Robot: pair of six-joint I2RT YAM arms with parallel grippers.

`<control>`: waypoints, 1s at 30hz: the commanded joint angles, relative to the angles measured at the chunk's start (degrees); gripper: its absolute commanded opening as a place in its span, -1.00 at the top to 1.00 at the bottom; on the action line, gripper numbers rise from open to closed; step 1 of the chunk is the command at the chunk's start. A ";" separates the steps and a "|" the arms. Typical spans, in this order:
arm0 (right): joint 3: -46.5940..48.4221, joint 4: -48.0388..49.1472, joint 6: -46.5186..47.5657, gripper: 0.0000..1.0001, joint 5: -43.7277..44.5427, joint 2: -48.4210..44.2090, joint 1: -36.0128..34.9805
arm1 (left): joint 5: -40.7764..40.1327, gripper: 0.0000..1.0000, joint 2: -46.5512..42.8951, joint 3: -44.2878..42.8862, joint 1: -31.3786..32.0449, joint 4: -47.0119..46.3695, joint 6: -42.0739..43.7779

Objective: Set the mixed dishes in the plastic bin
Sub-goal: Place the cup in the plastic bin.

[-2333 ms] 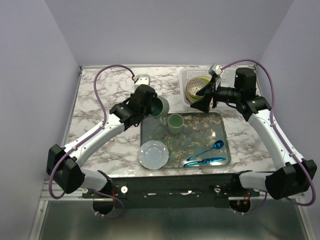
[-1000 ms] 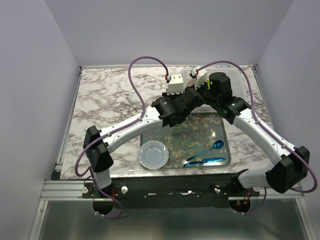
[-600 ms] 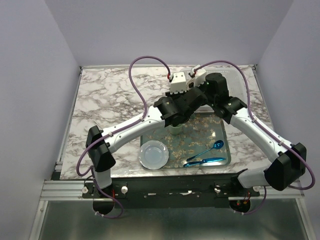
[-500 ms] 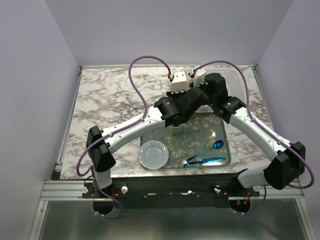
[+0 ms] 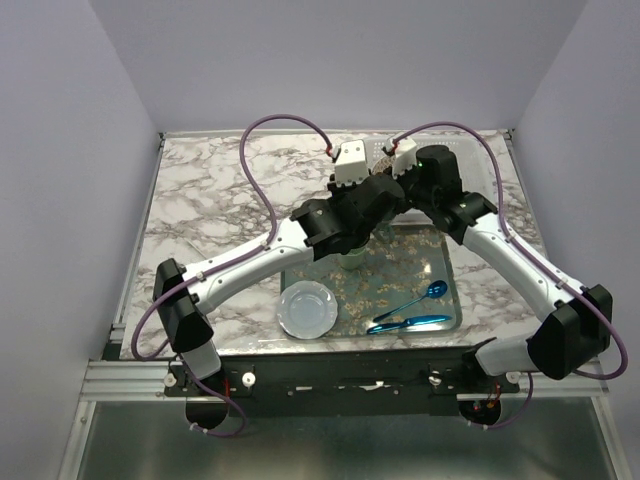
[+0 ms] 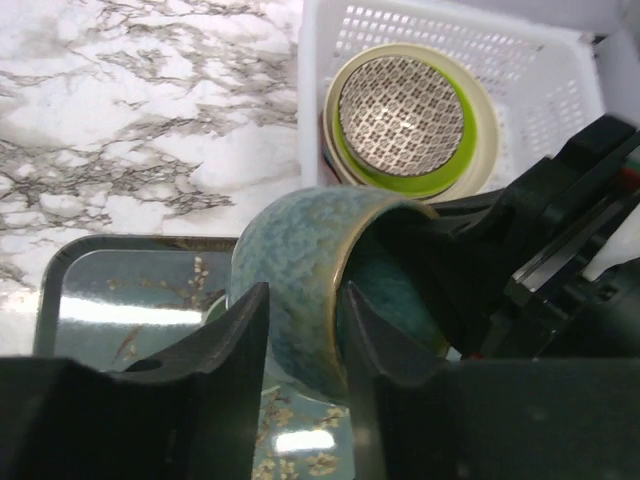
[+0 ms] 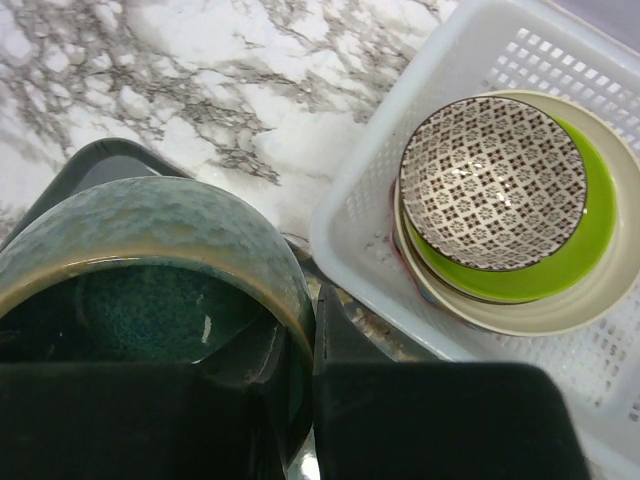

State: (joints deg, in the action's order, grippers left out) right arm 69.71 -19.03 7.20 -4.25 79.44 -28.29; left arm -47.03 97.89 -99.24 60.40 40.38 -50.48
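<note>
The dark teal mug [image 6: 300, 270] hangs in the air over the far edge of the grey tray [image 6: 120, 243]. It is just short of the white bin [image 7: 380, 150], which sits in the far right corner of the tabletop [image 5: 220, 190]. The right gripper [image 7: 300, 335] is pinched narrow on the mug's wall, one finger inside the mouth and one outside, and appears to carry it. The left gripper [image 6: 303, 305] straddles the wall on the opposite side, but its jaws stand partly apart, wider than the rim is thick (so it looks loosened rather than clamped). I read this as a handover to the right arm.

The mug is tipped on its side with its mouth turned toward the right wrist; its handle shows below the grippers in the top view. The coming move turns on one relation: from the right gripper the bin lies close by, toward the far right corner, and the right arm is the nearer one. Inside the bin a patterned bowl [image 7: 492, 182] sits in a lime plate [image 7: 570, 250] on a cream plate [image 7: 560, 310]. This stack stands at the bin's left end, the side the mug faces. Free room lies toward the bin's right end, so the carry probably has to clear the bin's near wall and pass the stack. A pale plate [image 5: 308, 308] and a blue spoon [image 5: 420, 296] lie on the tray toward the tabletop's near edge.
</note>
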 commanded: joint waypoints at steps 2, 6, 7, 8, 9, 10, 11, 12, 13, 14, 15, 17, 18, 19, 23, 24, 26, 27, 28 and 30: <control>-0.19 2.50 -2.81 0.99 -11.82 -3.77 2.10 | 2.11 0.00 -5.60 2.12 -0.72 -7.77 0.47; -0.45 2.68 -3.77 0.99 -14.73 -3.68 3.51 | 3.77 -0.29 -7.00 3.44 -0.72 -9.43 1.61; -0.54 2.77 -4.04 0.99 -15.43 -3.68 3.94 | 4.30 -0.30 -7.53 3.96 -0.72 -10.14 2.74; -0.72 2.77 -4.04 0.99 -16.57 -3.68 4.56 | 4.92 -0.41 -9.01 5.71 -0.72 -11.28 3.89; -0.81 2.77 -4.21 0.99 -17.19 -3.76 5.00 | 5.80 -0.56 -10.07 6.94 -0.72 -14.33 5.11; -0.81 2.77 -4.30 0.99 -17.72 -3.94 5.44 | 7.98 -0.62 -11.21 8.44 -0.81 -16.45 6.61; -0.89 2.85 -4.48 0.99 -18.42 -4.03 6.49 | 9.31 -0.70 -13.84 11.93 -0.81 -21.09 10.10; -0.98 2.85 -4.65 1.00 -19.73 -4.20 7.02 | 10.71 -0.84 -15.34 13.79 -0.81 -23.57 11.70; -1.07 2.94 -4.91 0.99 -20.53 -4.29 7.63 | 14.12 -0.87 -16.84 15.73 -0.90 -26.03 13.81; -1.16 3.03 -4.92 0.99 -21.14 -4.55 8.94 | 15.55 -0.97 -19.90 19.23 -1.16 -28.14 16.70; -1.33 3.03 -5.26 1.00 -22.02 -4.64 9.65 | 17.21 -0.97 -21.41 20.65 -1.77 -31.21 18.03; -1.42 3.29 -5.71 0.99 -22.90 -4.91 11.93 | 23.00 -0.97 -25.18 23.46 -3.26 -32.38 19.80; -1.51 3.38 -6.14 0.99 -23.26 -5.08 12.82 | 25.21 -0.97 -26.33 24.18 -5.36 -32.03 20.94; -1.60 3.73 -6.41 0.99 -23.35 -5.08 13.52 | 27.40 -0.97 -27.47 24.88 -6.43 -31.77 21.64; -1.77 4.35 -7.03 0.99 -22.30 -5.70 18.61 | 34.09 -0.97 -34.50 28.05 -12.49 -27.91 24.72; -1.69 4.44 -7.03 0.99 -21.33 -5.70 19.41 | 34.37 -0.97 -35.56 28.75 -13.55 -25.03 25.42; -1.60 4.79 -7.03 0.99 -20.10 -5.79 21.95 | 34.63 -0.97 -38.54 29.80 -16.36 -22.38 28.67; -1.77 5.14 -8.77 0.99 -18.70 -5.70 22.66 | 34.37 -0.97 -39.52 30.94 -16.98 -19.93 30.25; -1.86 6.01 -8.96 0.99 -17.82 -5.61 23.36 | 33.67 -0.97 -40.22 31.56 -17.68 -18.68 33.22; -1.86 6.63 -9.05 0.99 -14.76 -5.17 25.12 | 30.17 -0.97 -42.16 33.66 -18.30 -14.92 36.05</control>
State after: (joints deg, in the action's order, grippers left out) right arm 67.35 -19.42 1.76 -22.79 76.62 -6.24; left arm -16.73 58.85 -69.38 43.59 16.38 -24.03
